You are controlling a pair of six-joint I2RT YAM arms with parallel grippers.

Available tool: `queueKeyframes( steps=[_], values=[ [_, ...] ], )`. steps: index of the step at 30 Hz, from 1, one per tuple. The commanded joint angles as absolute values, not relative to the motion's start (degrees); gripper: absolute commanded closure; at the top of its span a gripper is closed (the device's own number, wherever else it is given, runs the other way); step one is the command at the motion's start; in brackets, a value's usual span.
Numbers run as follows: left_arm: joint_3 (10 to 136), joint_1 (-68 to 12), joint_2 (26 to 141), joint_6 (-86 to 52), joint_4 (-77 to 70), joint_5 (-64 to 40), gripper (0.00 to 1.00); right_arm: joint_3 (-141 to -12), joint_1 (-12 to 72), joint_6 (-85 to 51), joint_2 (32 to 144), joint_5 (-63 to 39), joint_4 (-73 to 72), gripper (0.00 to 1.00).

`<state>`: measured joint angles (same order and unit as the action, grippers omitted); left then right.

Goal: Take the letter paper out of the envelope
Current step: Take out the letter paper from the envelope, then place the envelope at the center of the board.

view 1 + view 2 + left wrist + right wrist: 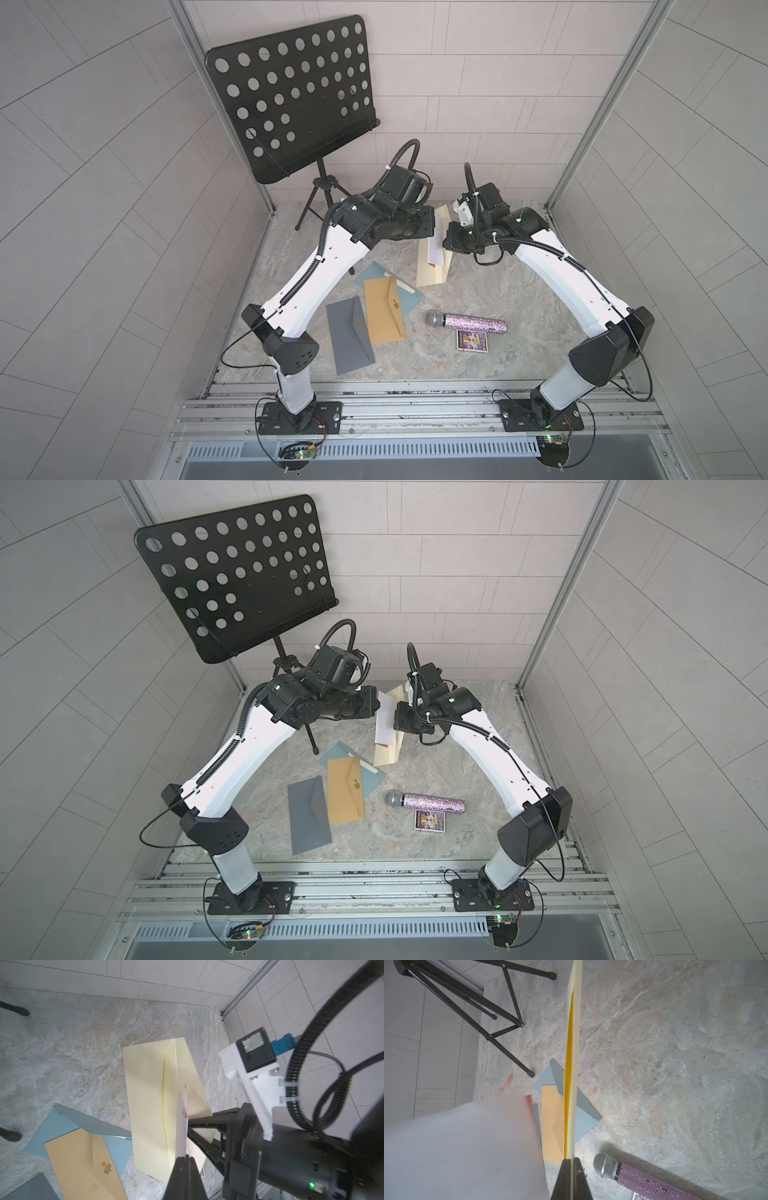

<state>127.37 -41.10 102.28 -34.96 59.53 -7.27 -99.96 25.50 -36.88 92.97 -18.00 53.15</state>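
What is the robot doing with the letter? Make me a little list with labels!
Left gripper: shut on the letter
Right gripper: shut on the cream envelope
Letter: white, looks out of the envelope, close beside it
Height: both held above the table
Lying on the table: grey envelope, tan envelope, blue envelope, microphone, small card
Back corner: music stand

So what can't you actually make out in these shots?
Letter paper: writing blurred in the right wrist view, edge-on in the left wrist view.
Card beside the microphone: print too small in both top views.
Envelope interior: only edge-on in the right wrist view.
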Motion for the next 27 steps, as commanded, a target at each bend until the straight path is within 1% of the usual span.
queueKeyframes(
  steps=[1,6,12,15,20,27],
  values=[
    [128.38,-39.59,99.26,-35.95,59.59,-6.45,1.00,-99.04,24.14,-38.51,94.06,-18.04,50.63,1.00],
    [122.93,-37.09,95.42,-36.03,59.79,-4.75,1.00,-96.68,22.25,-41.49,97.25,-19.91,41.65,1.00],
    [109.91,-34.64,88.82,-37.03,57.07,-4.66,1.00,-99.48,21.00,-43.98,106.51,-21.18,35.38,1.00],
    [104.60,-34.39,86.12,-37.43,55.93,-4.52,1.00,-99.40,20.51,-46.06,110.17,-21.31,29.11,1.00],
    [98.10,-34.10,82.65,-37.64,55.14,-3.87,1.00,-106.52,20.26,-49.80,120.06,-22.98,26.95,1.00],
    [94.19,-32.70,79.93,-37.18,55.90,-3.43,1.00,-113.81,20.24,-53.47,129.53,-24.06,24.12,1.00]
  ],
)
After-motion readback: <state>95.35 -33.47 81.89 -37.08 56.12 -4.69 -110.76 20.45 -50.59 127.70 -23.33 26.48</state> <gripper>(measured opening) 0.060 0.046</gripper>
